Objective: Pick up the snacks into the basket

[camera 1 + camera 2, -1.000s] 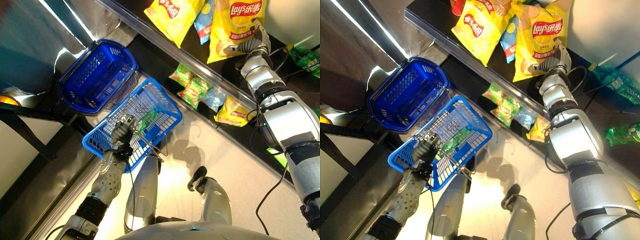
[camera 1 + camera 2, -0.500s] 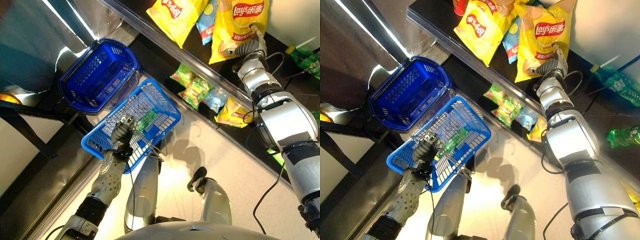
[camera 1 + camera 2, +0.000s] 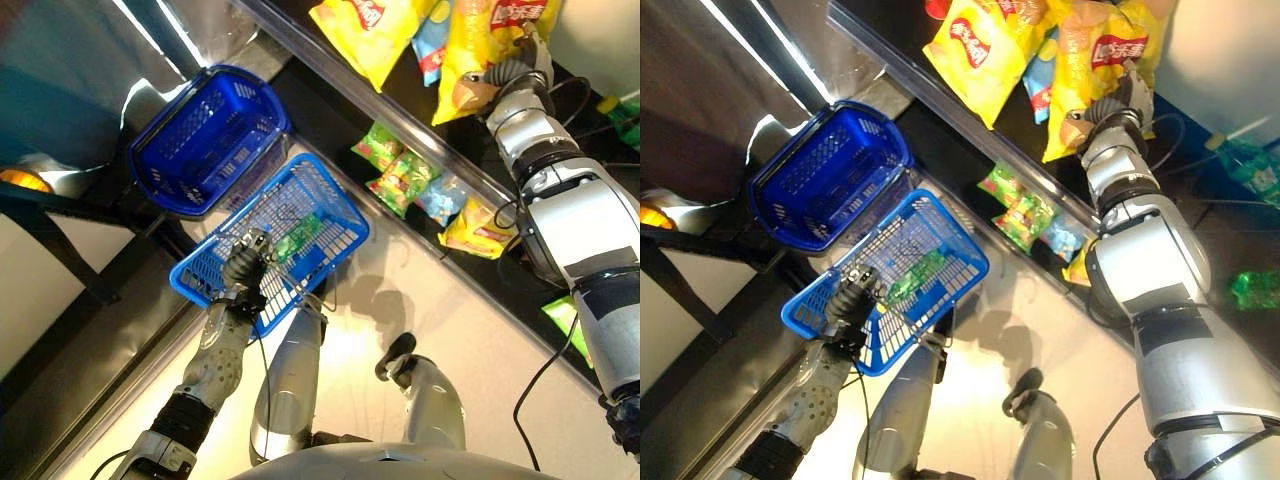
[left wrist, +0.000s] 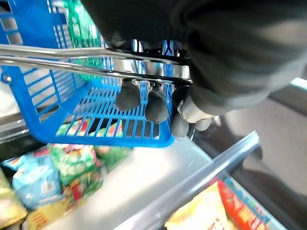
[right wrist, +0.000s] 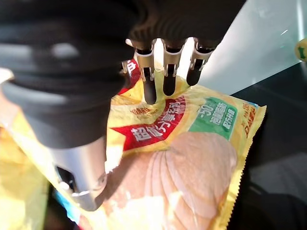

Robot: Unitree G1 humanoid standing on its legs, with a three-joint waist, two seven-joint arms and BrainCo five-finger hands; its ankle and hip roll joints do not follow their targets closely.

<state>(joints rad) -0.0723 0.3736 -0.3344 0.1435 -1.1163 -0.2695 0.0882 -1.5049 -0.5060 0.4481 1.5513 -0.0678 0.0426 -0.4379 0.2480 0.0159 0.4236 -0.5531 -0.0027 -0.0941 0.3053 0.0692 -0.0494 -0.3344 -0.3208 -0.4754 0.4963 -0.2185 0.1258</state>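
Right hand [image 5: 86, 143] is up on the top shelf [image 3: 890, 70] against the big yellow chip bag [image 5: 192, 158]; the bag lies directly under and ahead of the fingers [image 5: 149, 91]. Its long axis runs roughly along the line of the forearm, the near end by the wrist and the far end at the shelf's back. In the right wrist view the fingers reach out over the bag's printed face, only slightly bent, and the thumb sits low beside the bag's edge. Looks like contact but not a closed pinch; the hand is still open, so it doesn't have the bag gripped yet. The right arm is stretched nearly straight up and forward, wrist in line with the forearm. The left hand [image 4: 158, 103] is curled round the wire handle [image 4: 57, 60] of the light blue basket [image 3: 340, 215], holding it low and well apart from the bag, with a green bottle already inside. A second, darker blue basket [image 3: 205, 135] sits just beside it. Small snack packets [image 3: 400, 180] lie on the lower shelf between the two hands. The carry will be down and to the robot's left.
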